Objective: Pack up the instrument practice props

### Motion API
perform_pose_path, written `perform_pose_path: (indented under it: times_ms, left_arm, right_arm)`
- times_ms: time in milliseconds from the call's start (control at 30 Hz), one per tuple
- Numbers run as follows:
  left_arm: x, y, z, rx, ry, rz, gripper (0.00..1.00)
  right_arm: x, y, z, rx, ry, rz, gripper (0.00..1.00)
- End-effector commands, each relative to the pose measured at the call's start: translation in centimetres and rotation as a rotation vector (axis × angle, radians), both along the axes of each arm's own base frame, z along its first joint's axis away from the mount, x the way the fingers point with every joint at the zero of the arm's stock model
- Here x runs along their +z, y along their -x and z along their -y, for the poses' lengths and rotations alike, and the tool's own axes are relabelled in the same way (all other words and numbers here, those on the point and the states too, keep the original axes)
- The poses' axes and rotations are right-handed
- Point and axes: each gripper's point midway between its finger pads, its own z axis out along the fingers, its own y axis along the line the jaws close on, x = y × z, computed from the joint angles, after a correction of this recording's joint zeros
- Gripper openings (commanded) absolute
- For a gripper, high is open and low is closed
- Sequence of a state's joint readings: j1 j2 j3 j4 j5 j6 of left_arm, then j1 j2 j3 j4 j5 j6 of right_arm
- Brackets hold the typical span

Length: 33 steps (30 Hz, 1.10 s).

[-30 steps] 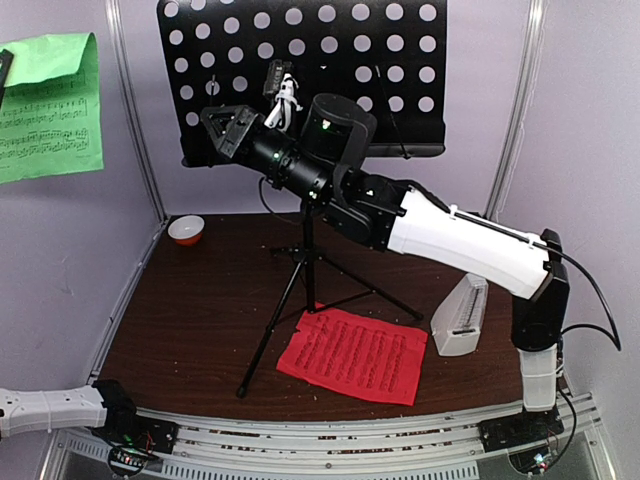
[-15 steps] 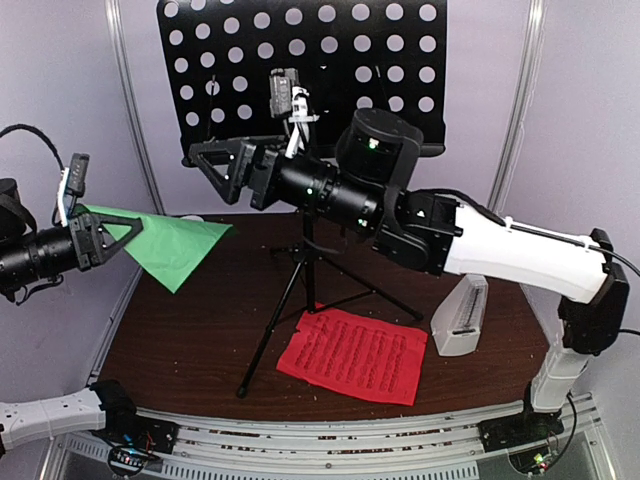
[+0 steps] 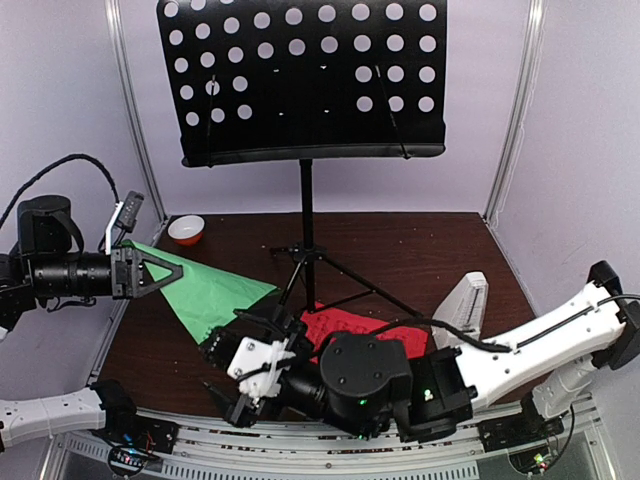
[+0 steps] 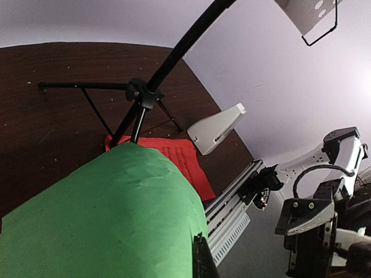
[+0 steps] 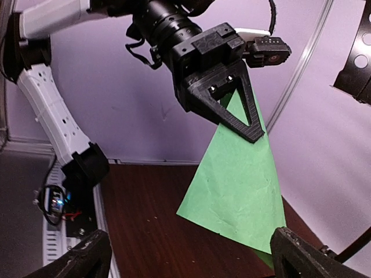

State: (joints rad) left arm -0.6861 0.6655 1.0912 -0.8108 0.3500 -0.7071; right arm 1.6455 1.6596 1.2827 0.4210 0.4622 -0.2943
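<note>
Since half a second ago the right arm has swung down from in front of the stand's desk to low over the table's near edge, and the left arm has carried the green sheet inward and lower.

From the top camera, the left gripper (image 3: 162, 272) is clamped on one corner of the green sheet-music page (image 3: 212, 295), which fans out towards the feet of the black music stand (image 3: 300, 80). Whether its lower edge touches the table (image 3: 420, 245) cannot be told. The right gripper (image 3: 224, 378) hangs near the front rail with its jaws spread wide, nothing between them. The red sheet-music page (image 3: 352, 328) lies flat behind that arm, partly hidden by it. The white metronome (image 3: 464, 308) stands upright just right of the red page. A small orange-and-white bowl (image 3: 186, 229) sits at the far left corner, well apart from everything.

From the left wrist, the green page fills the lower left. Beyond it are the stand's tripod hub, a strip of the red page and the metronome.

From the right wrist, its own fingers (image 5: 87, 255) sit far apart at the bottom corners. Ahead, the left gripper pinches the green page, which hangs down from it.
</note>
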Motion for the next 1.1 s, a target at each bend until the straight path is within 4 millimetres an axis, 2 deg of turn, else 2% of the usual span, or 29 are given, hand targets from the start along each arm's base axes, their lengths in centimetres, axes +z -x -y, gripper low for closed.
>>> perform_pose_path:
  times_ms: [0,67,300,367,433,733,867,900,1000,1067]
  left_arm:
    - [1.1,0.1,1.0,-0.045,0.058,0.005,0.00]
    - [1.0,0.1,1.1,-0.050,0.056,-0.002,0.00]
    - [1.3,0.1,1.5,-0.064,0.065,-0.003,0.00]
    - [1.4,0.1,1.5,-0.065,0.066,-0.001,0.00]
    - [1.4,0.2,1.5,-0.067,0.065,-0.002,0.00]
    - [1.3,0.3,1.5,-0.076,0.065,-0.004,0.00]
    - [1.7,0.3,1.5,-0.076,0.071,0.005,0.00]
    - [1.7,0.3,1.6,-0.076,0.074,0.006,0.00]
    - [1.9,0.3,1.7,-0.084,0.084,0.013,0.00]
    - [2.0,0.3,1.8,-0.089,0.090,0.018,0.00]
  right_arm:
    - [-0.1,-2.0,1.3,-0.275,0.092,0.255,0.99]
    - [-0.5,-2.4,1.3,-0.350,0.122,0.320,1.00]
    - [-0.9,-3.1,-1.4,-0.490,0.229,0.499,1.00]
    - [-1.2,-3.2,-2.3,-0.513,0.238,0.515,1.00]
    - [-0.7,-3.8,-2.4,-0.562,0.221,0.498,0.95]
    - [0.4,-6.0,-1.7,-0.660,0.217,0.469,0.60]
    - [0.3,-6.7,-1.8,-0.662,0.232,0.463,0.48]
    - [0.3,-6.7,-1.9,-0.657,0.229,0.459,0.42]
    - [0.3,-6.6,-2.1,-0.633,0.217,0.435,0.13]
    - [0.6,-6.4,-2.1,-0.602,0.190,0.406,0.00]
